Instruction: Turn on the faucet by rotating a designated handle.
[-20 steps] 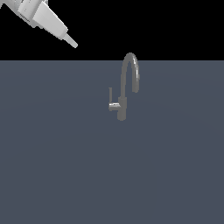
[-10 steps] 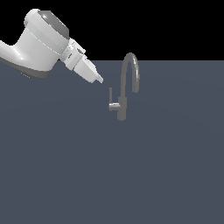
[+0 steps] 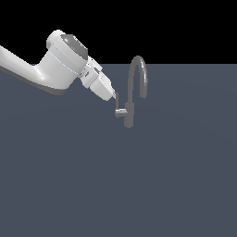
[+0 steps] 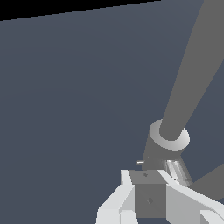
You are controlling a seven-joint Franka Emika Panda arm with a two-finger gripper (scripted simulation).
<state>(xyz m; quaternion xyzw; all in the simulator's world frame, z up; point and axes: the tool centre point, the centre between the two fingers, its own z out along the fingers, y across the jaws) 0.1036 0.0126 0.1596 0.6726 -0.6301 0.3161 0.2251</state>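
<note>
Exterior view: the thin grey metal lever handle [image 3: 117, 102] stands upright on its stub, on the exterior view's left of the small grey gooseneck faucet [image 3: 131, 109]. My white gripper [image 3: 111, 95] sits right against the lever's upper end. I cannot tell my jaw opening.

Worktop [image 3: 139, 185]: flat slate-grey surface, filling the exterior view from 3 through 6 to 9 o'clock.
Backdrop [image 3: 185, 28]: plain black, at 12 o'clock.

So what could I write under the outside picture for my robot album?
White arm brings its gripper right up to the faucet's little handle.
</note>
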